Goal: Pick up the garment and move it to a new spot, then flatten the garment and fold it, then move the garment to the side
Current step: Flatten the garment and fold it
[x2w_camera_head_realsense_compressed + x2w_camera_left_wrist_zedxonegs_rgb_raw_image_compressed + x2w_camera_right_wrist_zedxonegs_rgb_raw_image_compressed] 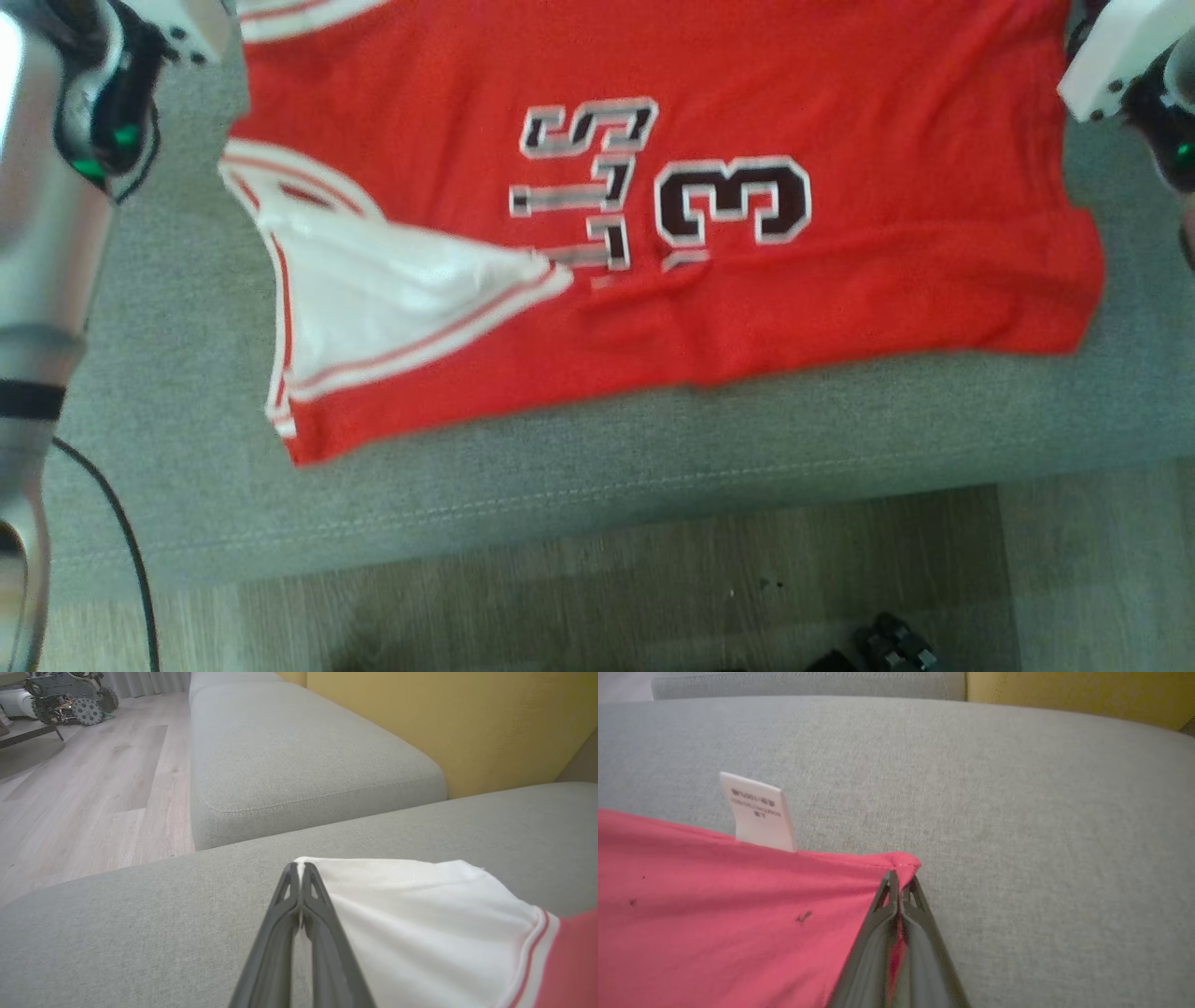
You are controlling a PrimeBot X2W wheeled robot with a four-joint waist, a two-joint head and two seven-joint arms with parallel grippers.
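Observation:
The garment (653, 187) is a red sports jersey with white trim and dark lettering, spread on a grey sofa cushion (579, 467). A white-trimmed flap lies folded over at its lower left. In the left wrist view my left gripper (299, 865) is shut on a white corner of the garment (420, 919). My right gripper (899, 877) is shut on a red hem corner of the garment (738, 914), beside a white care label (759, 812). In the head view both wrists sit at the top corners, fingers out of frame.
Wooden floor (653, 588) runs below the cushion's front edge. A black cable (121, 532) hangs at the left. Another grey cushion (289, 751) and a yellow backrest (467, 718) lie beyond. A wheeled machine (70, 695) stands far off on the floor.

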